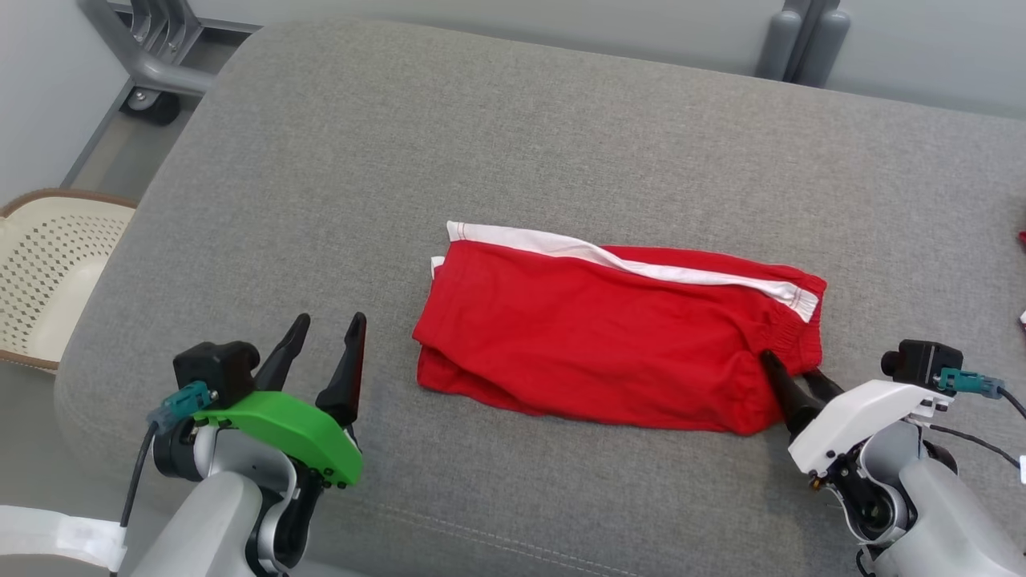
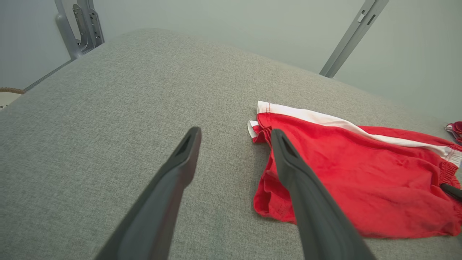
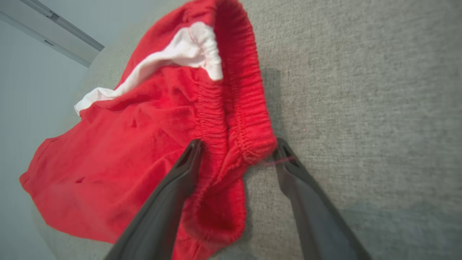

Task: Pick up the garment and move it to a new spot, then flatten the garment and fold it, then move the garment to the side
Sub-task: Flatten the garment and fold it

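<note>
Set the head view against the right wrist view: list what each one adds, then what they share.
Head view adds: the open left hand apart from the cloth, a cream basket, a wheeled grey frame. Right wrist view adds: the waistband, ribbed gathers up close, its corner between the spread fingers of the right hand. Shared: that hand, the red shorts with a white stripe, the grey cushion.

Plain test room, padded table [image 1: 513, 120], wheeled frame [image 1: 141, 58]
</note>
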Tool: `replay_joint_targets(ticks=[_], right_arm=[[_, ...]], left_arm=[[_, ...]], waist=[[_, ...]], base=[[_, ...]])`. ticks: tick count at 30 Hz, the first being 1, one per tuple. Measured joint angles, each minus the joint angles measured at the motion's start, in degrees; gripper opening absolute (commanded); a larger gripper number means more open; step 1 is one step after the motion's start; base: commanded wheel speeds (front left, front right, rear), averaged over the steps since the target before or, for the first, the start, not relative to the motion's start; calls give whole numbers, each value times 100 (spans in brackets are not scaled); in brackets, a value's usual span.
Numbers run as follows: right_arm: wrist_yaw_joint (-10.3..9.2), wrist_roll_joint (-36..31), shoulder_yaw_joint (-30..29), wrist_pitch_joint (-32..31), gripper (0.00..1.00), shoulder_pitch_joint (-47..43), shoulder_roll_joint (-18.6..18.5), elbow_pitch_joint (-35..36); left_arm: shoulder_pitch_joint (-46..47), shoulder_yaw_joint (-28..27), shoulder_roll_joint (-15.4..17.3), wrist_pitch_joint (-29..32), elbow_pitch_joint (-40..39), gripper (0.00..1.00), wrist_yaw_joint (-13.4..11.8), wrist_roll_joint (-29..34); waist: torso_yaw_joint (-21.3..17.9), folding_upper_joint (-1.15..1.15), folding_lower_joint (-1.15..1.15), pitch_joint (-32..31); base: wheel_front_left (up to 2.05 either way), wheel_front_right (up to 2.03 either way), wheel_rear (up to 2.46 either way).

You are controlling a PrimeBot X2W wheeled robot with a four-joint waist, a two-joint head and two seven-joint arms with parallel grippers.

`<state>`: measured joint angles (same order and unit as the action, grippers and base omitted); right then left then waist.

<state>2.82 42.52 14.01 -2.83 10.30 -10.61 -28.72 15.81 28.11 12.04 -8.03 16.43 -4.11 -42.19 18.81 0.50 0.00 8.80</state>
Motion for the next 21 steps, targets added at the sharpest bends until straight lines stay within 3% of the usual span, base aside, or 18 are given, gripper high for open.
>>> replay_joint_targets(ticks=[4, 5, 6, 7, 21], right_arm=[[123, 167, 0, -55, 100, 74, 91, -124], [147, 181, 15, -76, 73, 97, 103, -153], [171, 183, 53, -85, 23, 117, 113, -171], [172, 183, 77, -85, 2, 135, 123, -188], [267, 141, -74, 354, 0, 250, 18, -335]], left_arm=[[-5, -1, 26, 42, -54, 100, -2, 0], [-15, -2, 27, 42, -64, 100, -3, 0], [-43, -16, 35, 42, -80, 100, -16, 0], [-77, -20, 47, 42, -88, 100, -48, 0], [-346, -77, 146, 51, -271, 100, -103, 0]], waist=[[66, 0, 0, 5], [82, 0, 0, 4], [94, 0, 0, 3], [101, 0, 0, 1], [-69, 0, 0, -103]], base=[[0, 0, 0], [0, 0, 0], [0, 0, 0], [0, 0, 0], [0, 0, 0]])
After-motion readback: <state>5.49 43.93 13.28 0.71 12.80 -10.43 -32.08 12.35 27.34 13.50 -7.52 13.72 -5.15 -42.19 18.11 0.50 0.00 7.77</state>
